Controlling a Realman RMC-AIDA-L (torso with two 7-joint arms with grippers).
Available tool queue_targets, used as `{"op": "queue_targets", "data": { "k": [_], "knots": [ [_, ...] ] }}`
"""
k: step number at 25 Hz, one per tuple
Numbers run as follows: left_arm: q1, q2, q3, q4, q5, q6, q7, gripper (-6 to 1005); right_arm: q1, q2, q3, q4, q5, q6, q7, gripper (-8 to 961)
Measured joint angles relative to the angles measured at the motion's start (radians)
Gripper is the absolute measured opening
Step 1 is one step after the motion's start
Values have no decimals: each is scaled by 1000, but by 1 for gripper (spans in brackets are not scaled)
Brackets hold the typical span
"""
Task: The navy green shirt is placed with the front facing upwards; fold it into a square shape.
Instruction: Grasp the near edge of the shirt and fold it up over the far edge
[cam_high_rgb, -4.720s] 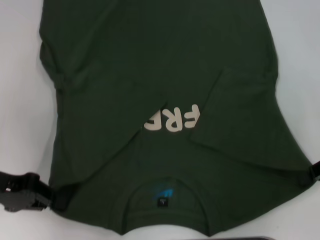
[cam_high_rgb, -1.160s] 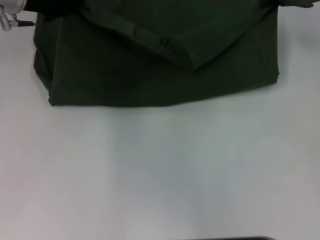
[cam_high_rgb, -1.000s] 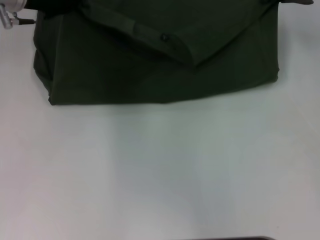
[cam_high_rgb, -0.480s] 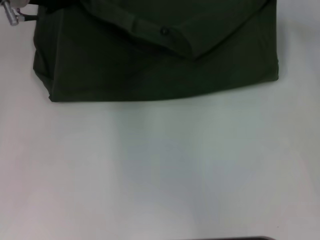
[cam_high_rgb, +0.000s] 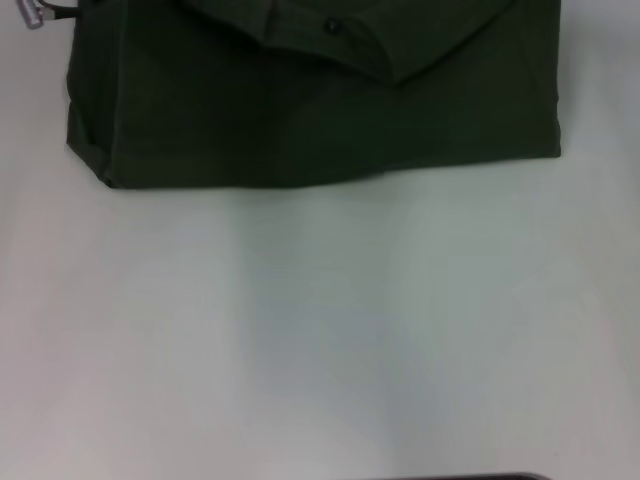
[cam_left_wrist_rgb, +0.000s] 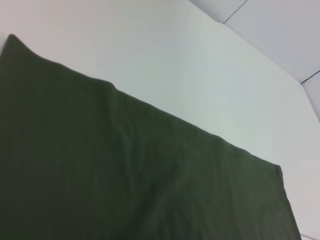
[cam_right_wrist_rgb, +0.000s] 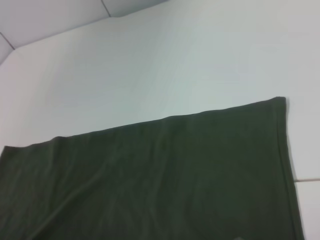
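The navy green shirt (cam_high_rgb: 300, 110) lies folded at the far side of the white table in the head view, plain dark green side up. Its lettering and neck label are hidden. A folded flap with a hem band (cam_high_rgb: 330, 40) lies across its top. The near fold edge runs straight from left to right. In the left wrist view the shirt (cam_left_wrist_rgb: 125, 175) fills the lower part, and in the right wrist view the shirt (cam_right_wrist_rgb: 160, 180) does the same. Only a small silver fitting of the left arm (cam_high_rgb: 33, 14) shows at the far left corner. Neither gripper's fingers appear.
The bare white table (cam_high_rgb: 320, 330) stretches from the shirt's near edge toward me. A dark strip (cam_high_rgb: 470, 477) lies at the very near edge. Table seams (cam_right_wrist_rgb: 105, 7) show beyond the shirt in the wrist views.
The shirt's near half with collar and lettering has been folded over away from me. In the last second its near edge shifted farther away and both arms slid farther out past the far edge.
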Motion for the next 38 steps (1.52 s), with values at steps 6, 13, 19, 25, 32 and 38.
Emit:
{"op": "queue_targets", "data": {
  "k": [6, 13, 19, 25, 32, 38],
  "knots": [
    [-11, -5, 29, 42, 1, -47, 0, 31, 9, 22, -91, 54, -2, 119, 0, 61],
    [-5, -22, 38, 45, -1, -70, 4, 32, 2, 68, -159, 89, -5, 283, -3, 63],
    [2, -33, 35, 42, -1, -78, 4, 33, 12, 75, -162, 127, -6, 308, -45, 64],
    [4, -38, 36, 36, -2, -69, 15, 35, 13, 56, -162, 129, -6, 274, -48, 66],
    [19, -50, 39, 15, -6, -64, 16, 62, 19, 33, -160, 137, -6, 240, -41, 68],
    [32, -49, 39, 8, -49, -28, 25, 219, 31, 4, -154, 153, -6, 167, -38, 338]
  ]
}}
